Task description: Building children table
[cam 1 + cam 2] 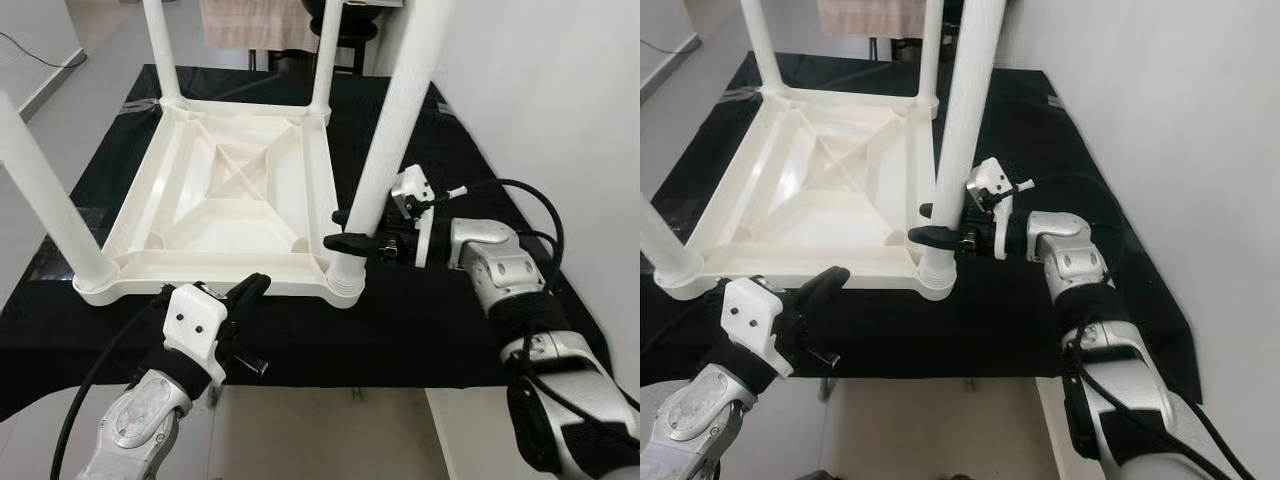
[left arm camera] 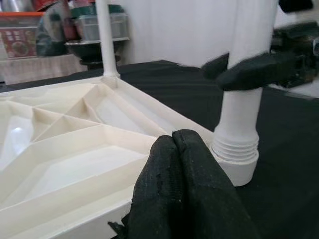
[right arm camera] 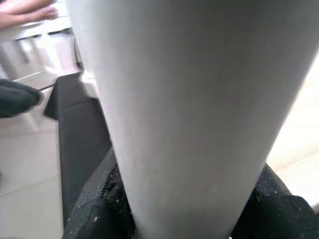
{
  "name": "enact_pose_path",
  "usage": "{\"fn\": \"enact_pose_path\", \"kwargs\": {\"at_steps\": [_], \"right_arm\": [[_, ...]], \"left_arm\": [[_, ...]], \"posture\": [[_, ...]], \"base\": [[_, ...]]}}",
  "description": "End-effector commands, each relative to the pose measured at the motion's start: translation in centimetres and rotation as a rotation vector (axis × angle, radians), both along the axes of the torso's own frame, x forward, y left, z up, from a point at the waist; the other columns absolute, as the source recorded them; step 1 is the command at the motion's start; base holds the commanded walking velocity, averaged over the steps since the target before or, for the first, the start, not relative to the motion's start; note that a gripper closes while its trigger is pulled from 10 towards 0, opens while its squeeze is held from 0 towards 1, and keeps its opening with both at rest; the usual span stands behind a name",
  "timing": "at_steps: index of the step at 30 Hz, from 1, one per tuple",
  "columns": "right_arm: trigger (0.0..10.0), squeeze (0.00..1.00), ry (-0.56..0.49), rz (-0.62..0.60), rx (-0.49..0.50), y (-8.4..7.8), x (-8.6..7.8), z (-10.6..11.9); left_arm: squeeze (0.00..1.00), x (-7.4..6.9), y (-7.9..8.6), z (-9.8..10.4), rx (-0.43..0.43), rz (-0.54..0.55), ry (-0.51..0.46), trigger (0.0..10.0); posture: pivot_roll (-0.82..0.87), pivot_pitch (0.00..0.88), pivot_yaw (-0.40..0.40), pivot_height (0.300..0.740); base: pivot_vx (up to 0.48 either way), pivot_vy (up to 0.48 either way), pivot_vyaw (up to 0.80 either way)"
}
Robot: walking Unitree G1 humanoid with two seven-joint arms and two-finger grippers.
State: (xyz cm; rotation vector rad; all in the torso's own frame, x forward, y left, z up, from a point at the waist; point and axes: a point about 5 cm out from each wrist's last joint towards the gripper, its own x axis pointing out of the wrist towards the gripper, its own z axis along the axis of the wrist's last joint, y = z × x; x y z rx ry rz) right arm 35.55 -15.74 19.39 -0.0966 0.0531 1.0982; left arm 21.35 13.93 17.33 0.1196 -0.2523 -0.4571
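Four views: two from the head, one from each wrist.

Both eye views look forward and down on the upturned table [image 1: 230, 190] on a black cloth [image 1: 440, 330], sharing almost the whole scene. The left wrist view looks low along the table's edge toward the near leg [image 2: 244, 89]; the right wrist view sits close against that same leg.

table tops [image 1: 225, 190]: 1 | legs [image 1: 392, 130]: 4 | black cloths [image 1: 420, 320]: 1 | pincers [image 1: 352, 229]: 2
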Motion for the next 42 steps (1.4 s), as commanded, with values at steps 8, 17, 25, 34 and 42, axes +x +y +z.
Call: {"fn": "enact_pose_path", "kwargs": {"at_steps": [8,17,25,34,42], "right_arm": [[0.0,0.0,0.221,-0.623,-0.062,3.8,-6.5,-6.8],[2.2,0.0,0.148,-0.588,-0.041,4.2,-4.0,-5.6],[10.0,1.0,0.062,-0.531,0.02,3.8,-2.1,-2.5],[10.0,0.05,-0.032,-0.246,0.014,3.3,-2.2,0.3],[0.0,0.0,-0.044,-0.137,0.065,0.7,0.6,1.9]], "left_arm": [[0.0,-0.7,0.5,0.0,-0.072,-0.041,0.014,10.0],[0.0,-1.7,0.2,-0.7,-0.07,-0.071,0.174,10.0],[0.0,-4.5,-1.5,-1.6,-0.139,-0.073,0.278,10.0],[0.0,-3.7,-0.7,-1.8,-0.119,0.015,0.199,10.0],[0.0,-3.3,-0.6,-2.1,-0.184,0.03,0.236,10.0]], "posture": [[0.04,0.144,-0.087,0.74],[0.06,0.139,-0.087,0.74],[0.06,0.146,-0.076,0.74],[0.07,0.141,-0.082,0.74],[0.09,0.125,-0.089,0.74]], "base": [[0.0,0.0,0.0],[0.0,0.0,0.0],[0.0,0.0,0.0],[0.0,0.0,0.0],[0.0,0.0,0.0]]}}
